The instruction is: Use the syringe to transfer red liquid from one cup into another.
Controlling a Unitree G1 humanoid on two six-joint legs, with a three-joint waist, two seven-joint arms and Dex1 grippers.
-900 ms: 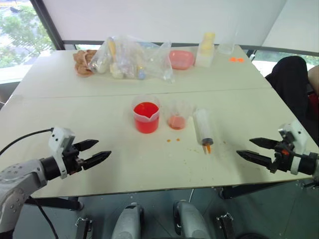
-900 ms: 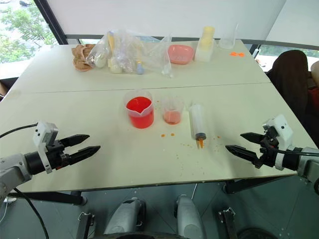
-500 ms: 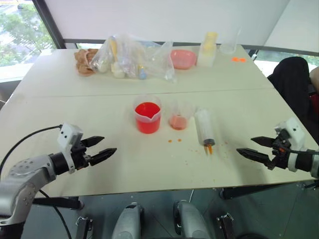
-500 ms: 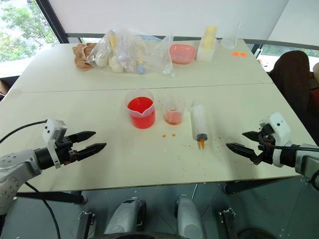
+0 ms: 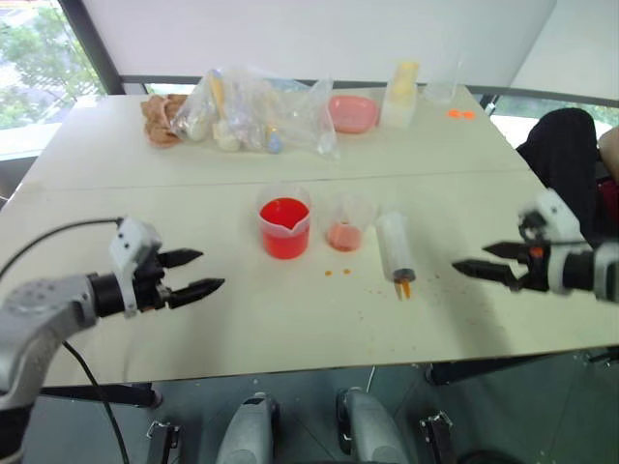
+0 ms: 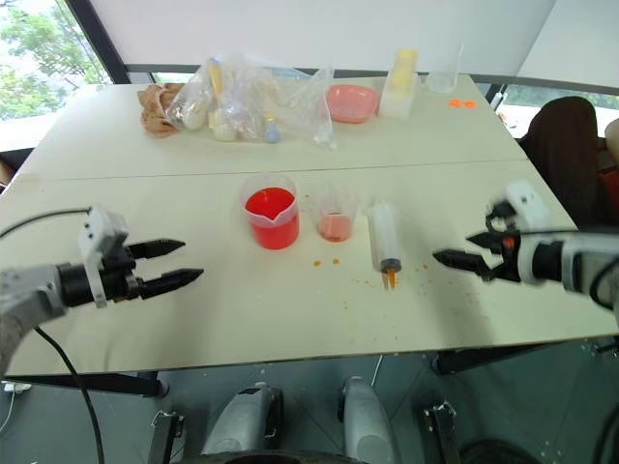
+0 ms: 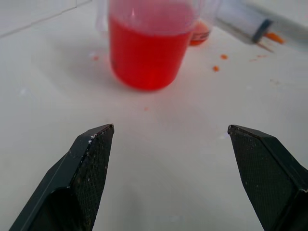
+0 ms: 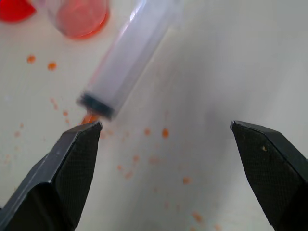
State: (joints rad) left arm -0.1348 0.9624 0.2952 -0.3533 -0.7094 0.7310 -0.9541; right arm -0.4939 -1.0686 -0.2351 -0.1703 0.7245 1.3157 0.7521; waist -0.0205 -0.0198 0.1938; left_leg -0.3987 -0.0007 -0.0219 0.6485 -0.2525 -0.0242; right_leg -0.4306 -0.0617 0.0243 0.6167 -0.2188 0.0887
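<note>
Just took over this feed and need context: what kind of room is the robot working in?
Probably an office or lab-style test room, not a kitchen. Plain white tables are pushed together beside large windows with trees outside, and a spouted beaker of red liquid stands by a syringe, with bagged props behind.

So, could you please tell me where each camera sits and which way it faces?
Head views: look down over the white table; both arms show, open left gripper, open right gripper.
Left wrist: faces the wide clear spouted beaker of red liquid.
Right wrist: faces the large clear plastic syringe.
All show the syringe.
</note>
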